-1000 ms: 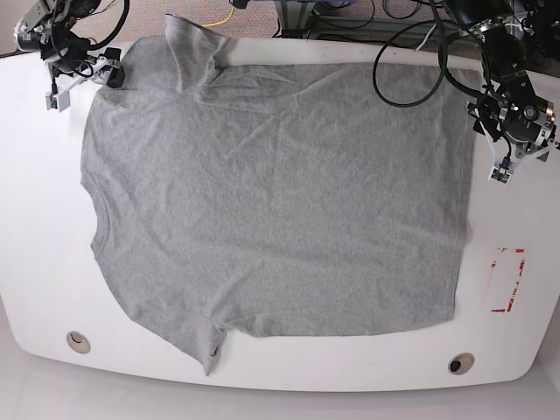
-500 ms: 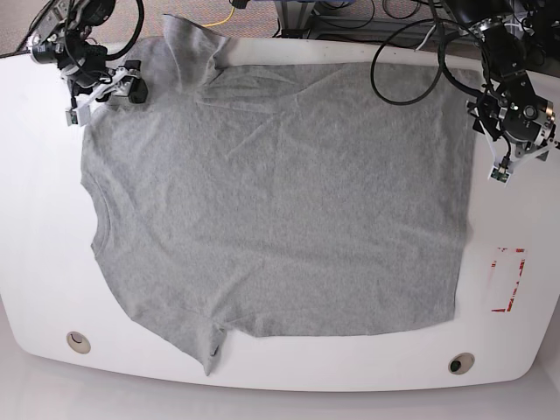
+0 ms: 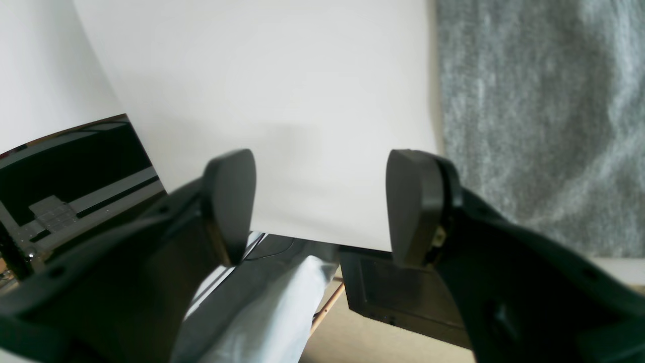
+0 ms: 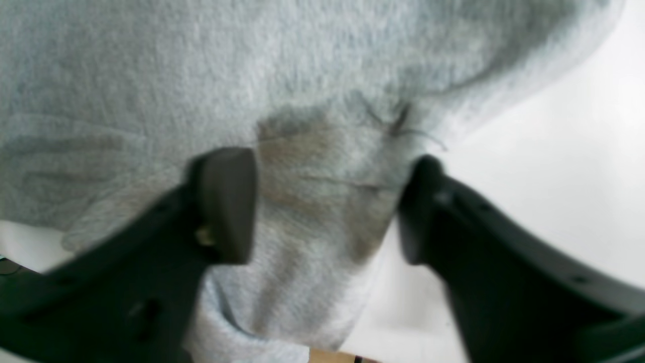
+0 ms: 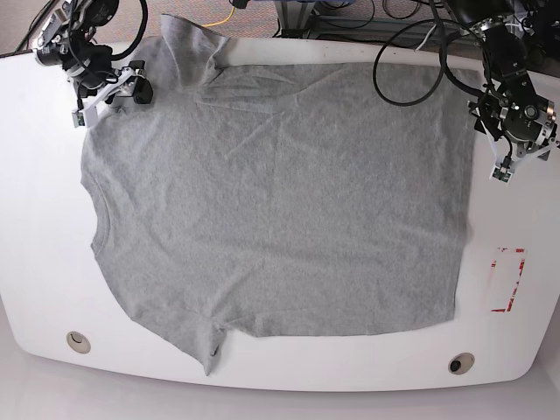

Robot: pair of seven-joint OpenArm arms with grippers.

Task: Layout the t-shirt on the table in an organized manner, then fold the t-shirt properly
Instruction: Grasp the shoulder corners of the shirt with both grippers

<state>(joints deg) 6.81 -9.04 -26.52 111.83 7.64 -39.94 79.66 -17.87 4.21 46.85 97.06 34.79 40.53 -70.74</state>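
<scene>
The heather-grey t-shirt (image 5: 280, 201) lies spread flat on the white table (image 5: 44, 219), plain side up, collar toward the view's left. One sleeve (image 5: 188, 44) is folded up at the far edge. My right gripper (image 5: 109, 98) sits at the shirt's far-left corner. In the right wrist view this gripper (image 4: 327, 201) stands open, straddling a raised ridge of the t-shirt (image 4: 252, 60). My left gripper (image 5: 506, 168) hovers just off the hem at the right. In the left wrist view it (image 3: 320, 201) is open over bare table (image 3: 277, 75), with the t-shirt (image 3: 534, 116) beside it.
A red tape rectangle (image 5: 507, 280) marks the table's right side. Two round grommets (image 5: 79, 341) (image 5: 460, 363) sit near the front edge. Black cables (image 5: 411, 52) loop at the back right. A dark box (image 3: 403, 292) shows below the table's edge.
My right arm has moved rightward from the bare far-left table onto the shirt's corner, and cloth now sits between its fingers. The left arm has stayed put.
</scene>
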